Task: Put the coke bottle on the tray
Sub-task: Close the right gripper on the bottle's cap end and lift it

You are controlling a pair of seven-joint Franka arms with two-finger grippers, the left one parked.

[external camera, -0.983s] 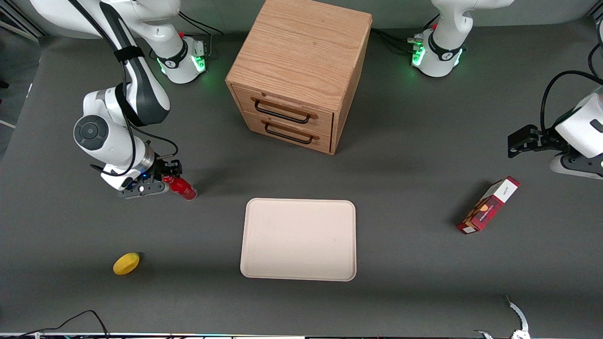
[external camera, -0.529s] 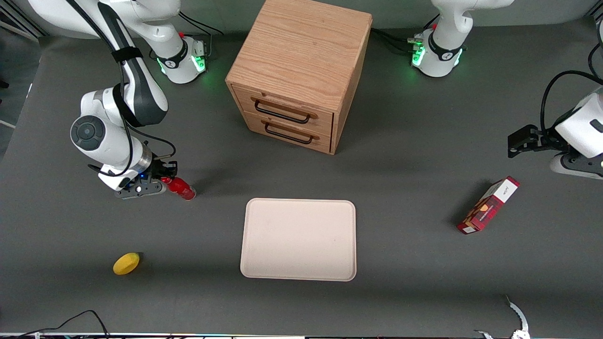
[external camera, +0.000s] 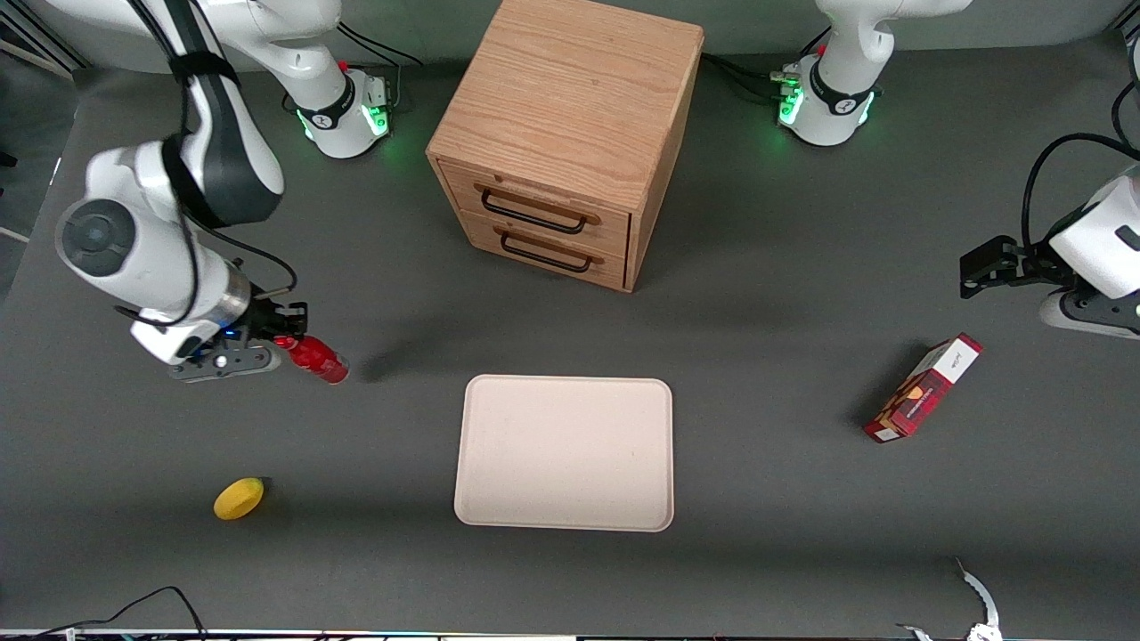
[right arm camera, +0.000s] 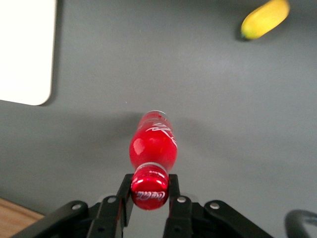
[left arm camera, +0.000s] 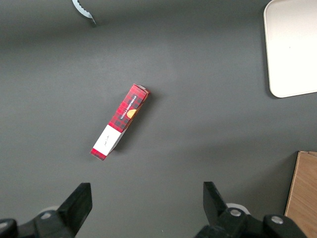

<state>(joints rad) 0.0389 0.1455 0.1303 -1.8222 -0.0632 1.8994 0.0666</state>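
Holding the coke bottle (external camera: pixel 313 358) by its cap, my gripper (external camera: pixel 283 343) hangs above the counter toward the working arm's edge — tray (external camera: pixel 565 452) sits mid-counter, well apart.

Dark grey worktop (external camera: pixel 784 552) carries three items outside the task. The jaws hang over its working-arm end.

1. Yellow lemon (external camera: pixel 239 498), lying on the worktop, nearer the front camera than the jaws and apart from them.
2. Wooden cabinet (external camera: pixel 570 133), two drawers with dark handles, both shut; farther from the front camera than the jaws, toward the parked arm's end.
3. Red-and-white carton (external camera: pixel 924 388), lying flat, well apart from the jaws at the parked arm's end.
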